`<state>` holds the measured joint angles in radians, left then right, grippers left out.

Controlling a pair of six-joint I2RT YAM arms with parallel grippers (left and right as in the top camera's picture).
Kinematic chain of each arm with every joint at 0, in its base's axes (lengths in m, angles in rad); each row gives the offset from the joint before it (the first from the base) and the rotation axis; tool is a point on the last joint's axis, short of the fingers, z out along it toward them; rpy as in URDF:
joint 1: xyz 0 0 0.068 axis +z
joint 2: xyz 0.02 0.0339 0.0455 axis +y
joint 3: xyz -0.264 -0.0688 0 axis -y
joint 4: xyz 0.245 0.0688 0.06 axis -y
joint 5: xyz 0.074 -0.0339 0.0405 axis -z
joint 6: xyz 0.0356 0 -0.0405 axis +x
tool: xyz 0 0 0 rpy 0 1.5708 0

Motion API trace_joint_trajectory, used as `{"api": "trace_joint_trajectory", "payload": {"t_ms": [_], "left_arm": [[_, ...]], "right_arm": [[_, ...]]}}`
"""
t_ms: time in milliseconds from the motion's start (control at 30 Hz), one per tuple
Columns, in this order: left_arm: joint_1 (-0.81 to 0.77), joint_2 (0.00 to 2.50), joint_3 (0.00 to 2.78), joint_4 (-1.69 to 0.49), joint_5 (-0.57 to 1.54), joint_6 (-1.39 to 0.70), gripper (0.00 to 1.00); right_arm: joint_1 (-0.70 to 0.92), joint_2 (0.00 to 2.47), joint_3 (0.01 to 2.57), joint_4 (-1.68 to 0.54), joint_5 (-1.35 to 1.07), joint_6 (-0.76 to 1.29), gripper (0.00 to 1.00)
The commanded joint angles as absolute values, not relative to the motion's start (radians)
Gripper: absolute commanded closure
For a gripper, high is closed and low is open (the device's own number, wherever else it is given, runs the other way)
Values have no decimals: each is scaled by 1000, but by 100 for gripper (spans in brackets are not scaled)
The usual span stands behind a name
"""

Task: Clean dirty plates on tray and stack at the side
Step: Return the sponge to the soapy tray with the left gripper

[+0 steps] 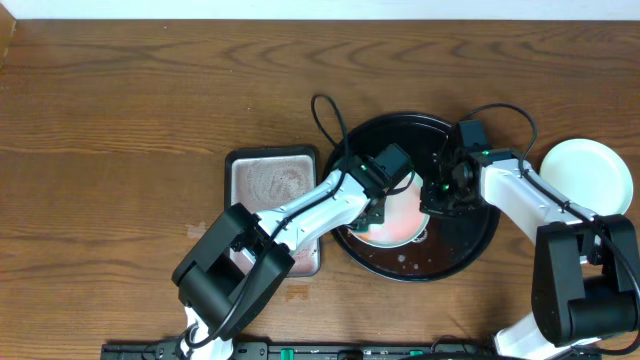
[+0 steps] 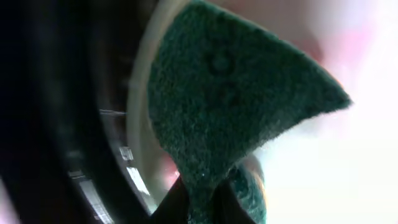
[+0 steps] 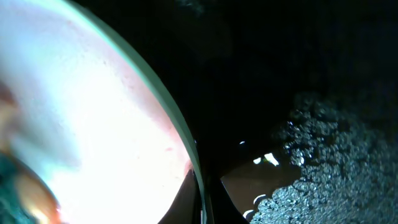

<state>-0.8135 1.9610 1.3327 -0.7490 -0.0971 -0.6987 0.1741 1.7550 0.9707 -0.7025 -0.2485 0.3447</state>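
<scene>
Both arms reach over the tray (image 1: 472, 248) on my overhead feed. The left arm stretches diagonally from the near edge across the silver pan (image 1: 270, 180), its wrist bent down so the left gripper (image 1: 385, 205) points onto the smeared plate (image 1: 400, 230). The right arm comes in from the right with its elbow folded, and the right gripper (image 1: 433, 200) is at that plate's right edge. On the left wrist feed I see the jaws pinched tight on the green sponge (image 2: 230, 106), which fans out past the fingertips and lies against the plate's pinkish face just inside its rim. My right wrist feed is dim, but the dark fingers are drawn close together at the plate's rim, one on either side, gripping it. That plate lies in the middle of the tray, whose black floor is wet with droplets. A clean plate (image 1: 587, 178) rests on the tabletop (image 1: 120, 120) just right of the tray, not touching it.
</scene>
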Motion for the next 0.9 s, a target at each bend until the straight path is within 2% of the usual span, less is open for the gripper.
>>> {"api": "trace_joint_trajectory", "payload": {"t_ms": [0,400,700,867], "left_arm": [[-791,1949,1350,-820,-334,-648,93],[-757,1736,1417,-877,-50,-647,93],[-590,1491,1393,-1132,-125,-576,93],[-496,1459,1243,-1108,-119,-576,92]], "right_arm": [[165,1766,966,-702,-181,342,99],[165,1765,966,-702,-180,284,99],[165,1688,966,-689,-180,200,99],[169,1582,966,-698,-155,201,99]]}}
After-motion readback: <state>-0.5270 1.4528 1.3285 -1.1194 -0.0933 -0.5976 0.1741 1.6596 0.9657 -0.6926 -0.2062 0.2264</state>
